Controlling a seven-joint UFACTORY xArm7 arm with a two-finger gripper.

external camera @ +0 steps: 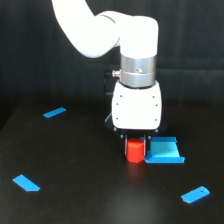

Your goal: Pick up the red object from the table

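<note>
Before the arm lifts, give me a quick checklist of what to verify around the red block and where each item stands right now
1. The gripper is lined up over the red object: ok, the block sits between the fingers.
2. Fingers closed firmly on the block: cannot tell, the contact is too small and blurred.
3. Block resting on the table or already raised: cannot tell from this single view.
4. Clearance from the blue square piece: not ok, it lies right against the finger on the exterior view's right.
5. Other blue pieces out of the way: ok, all lie well apart from the gripper.
</note>
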